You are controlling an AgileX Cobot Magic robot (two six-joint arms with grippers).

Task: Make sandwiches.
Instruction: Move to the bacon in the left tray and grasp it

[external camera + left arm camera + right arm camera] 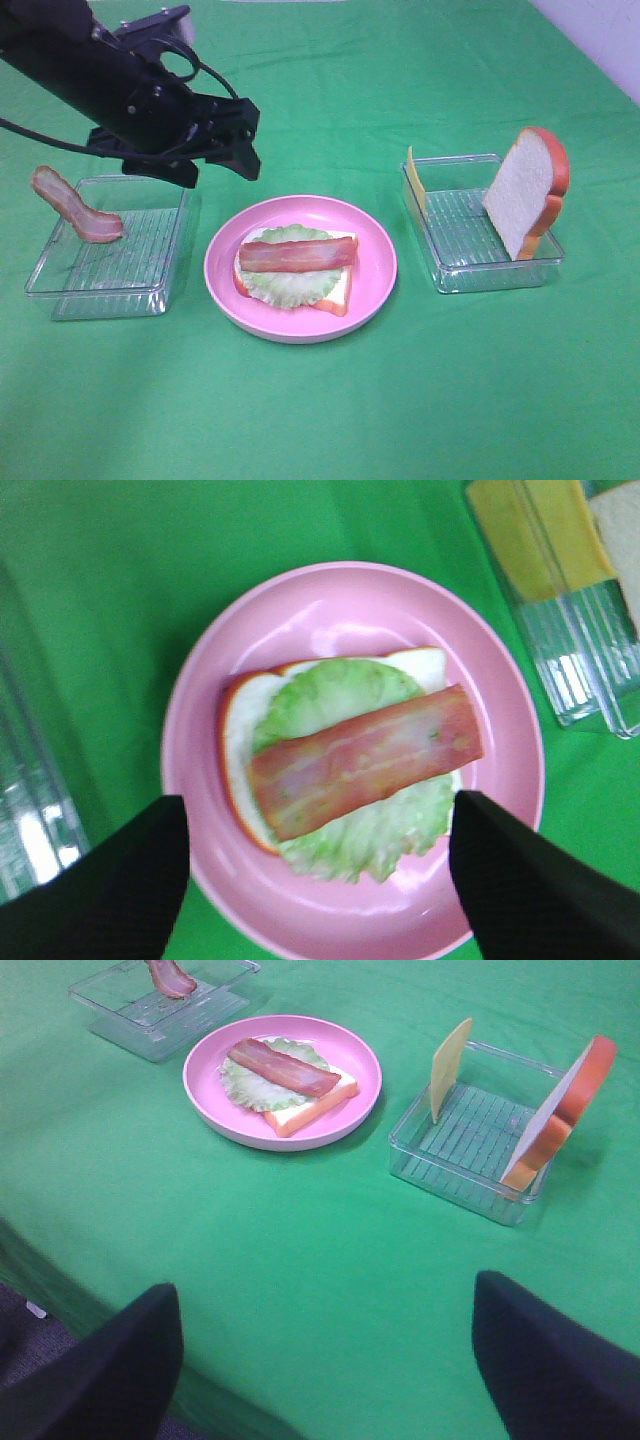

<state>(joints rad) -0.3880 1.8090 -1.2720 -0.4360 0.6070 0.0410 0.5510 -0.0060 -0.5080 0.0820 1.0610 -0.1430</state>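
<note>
My left gripper (pixel 220 170) hangs over the green cloth (pixel 320 420), above the gap between the left clear plastic ribbed tray (pixel 150 292) and the round pink plate (pixel 226 292). Its two black fingers (pixel 120 880) are spread wide with nothing between them. In my left wrist view the half-built sandwich (pixel 350 760) lies straight below that gap, apart from both fingers.

The sandwich sits in the middle of the pink plate. At the bottom is a white toy bread slice with orange-brown crust (pixel 340 296), and on it lies a round pale-green lettuce leaf (pixel 288 286). One reddish-brown bacon strip (pixel 298 253) lies flat across the top, running lengthwise over the leaf.

In the left tray a second reddish-brown bacon strip (pixel 75 205) leans with one end down on the ribbed floor and the other end raised over the tray's far rim.

On the other side of the plate is the right clear plastic tray (pixel 450 272). A white bread slice with orange crust (pixel 525 190) stands upright against its outer end. A thin yellow cheese slice (pixel 416 180) leans on the end nearest the plate.

My right gripper (pixel 325 1290) is held well back from all of this, over bare cloth near the table's edge. Its fingers (pixel 110 1370) are wide apart and hold nothing.
</note>
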